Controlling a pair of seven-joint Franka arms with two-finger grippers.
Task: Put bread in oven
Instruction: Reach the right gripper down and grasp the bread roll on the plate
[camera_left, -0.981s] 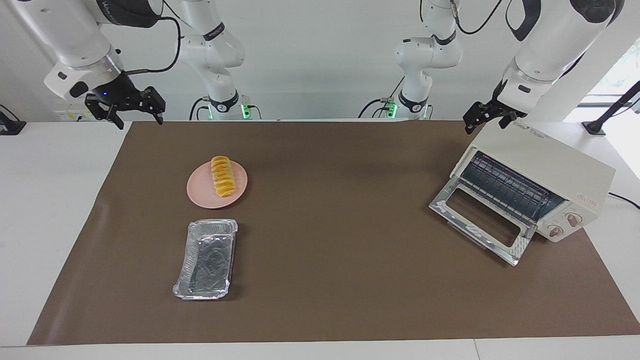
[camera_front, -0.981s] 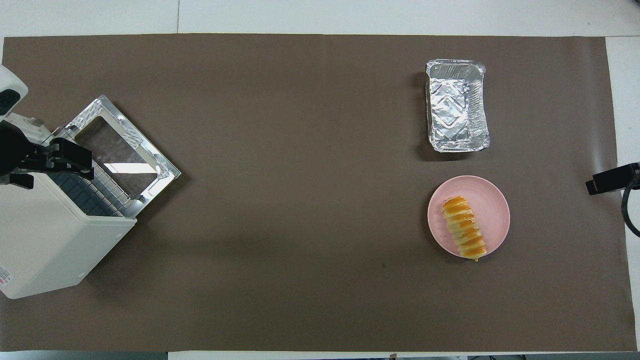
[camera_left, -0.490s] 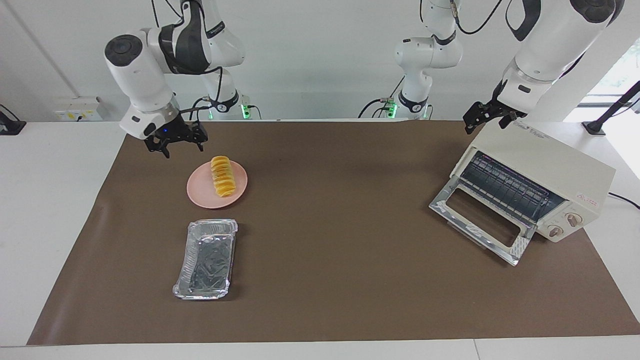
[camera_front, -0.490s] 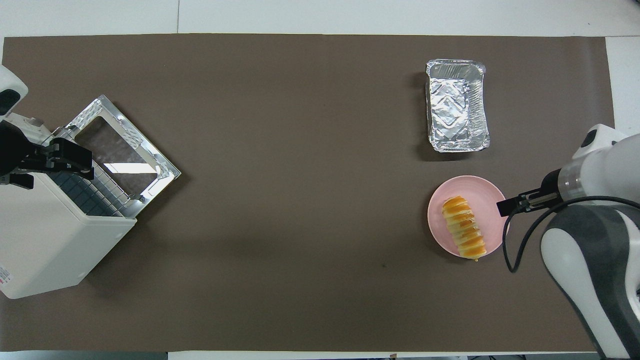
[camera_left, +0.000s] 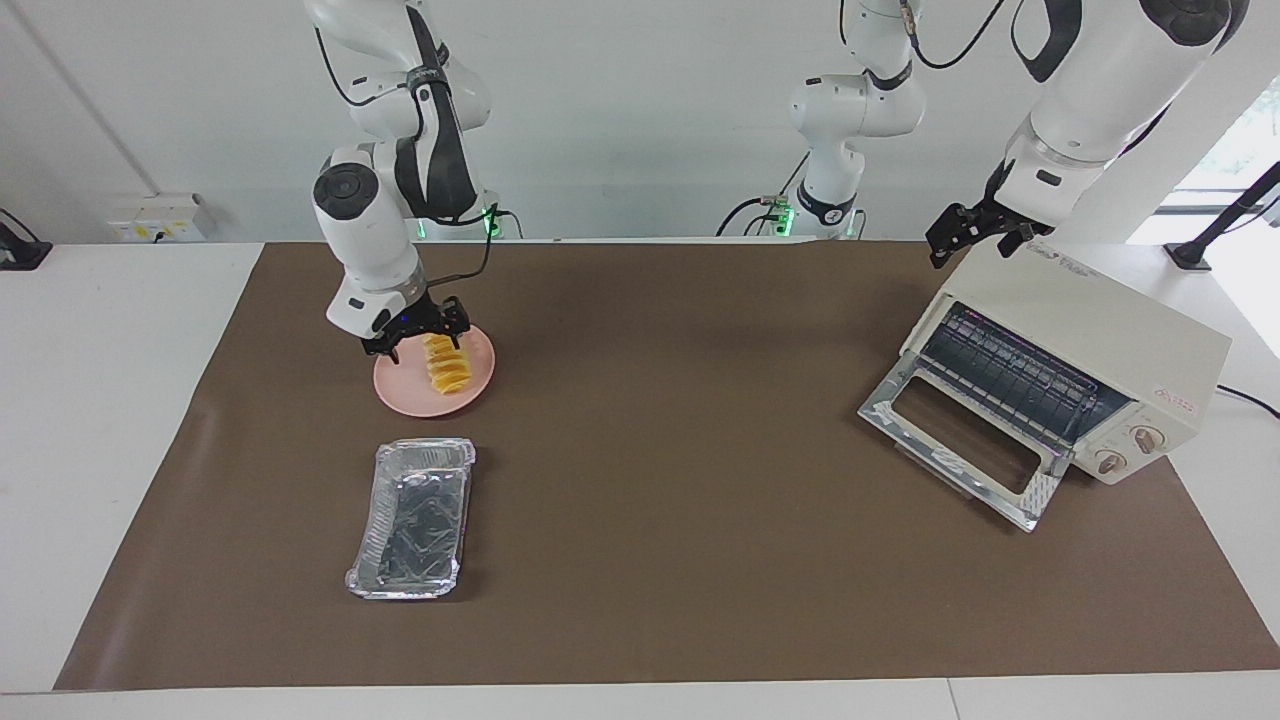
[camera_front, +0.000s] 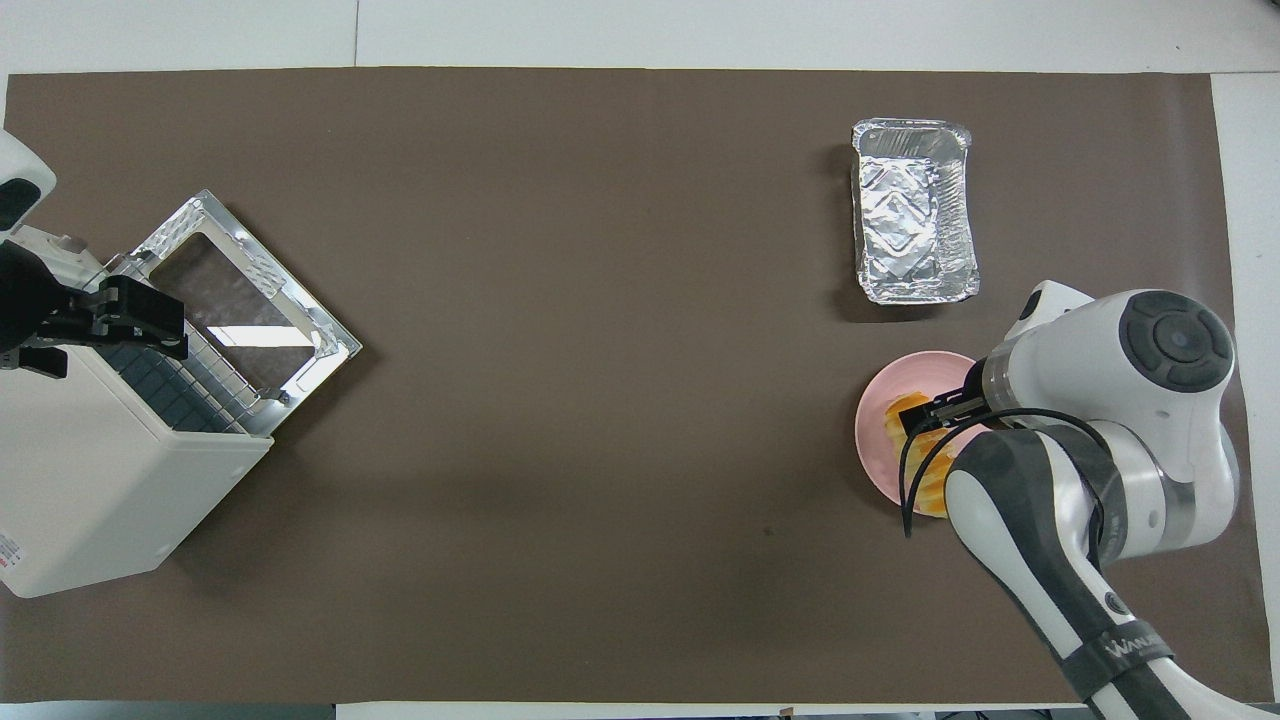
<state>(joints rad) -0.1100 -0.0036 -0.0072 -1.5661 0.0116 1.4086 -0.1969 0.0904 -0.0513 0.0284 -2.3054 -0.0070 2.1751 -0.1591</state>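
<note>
right gripper (camera_left: 418, 338) spread wide over bread (camera_left: 446, 364) on pink plate (camera_left: 400, 385), left-centre of facing view | left gripper (camera_left: 975, 232) open, waiting above oven (camera_left: 1090, 340), right | risk: off-centre pinch rolls loaf off plate

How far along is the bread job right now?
Done: the oven door is down. In hand: the open right gripper is over the bread, which lies on the pink plate, not gripped. The left gripper waits over the oven. Left: grasping, carrying, loading the bread.
</note>
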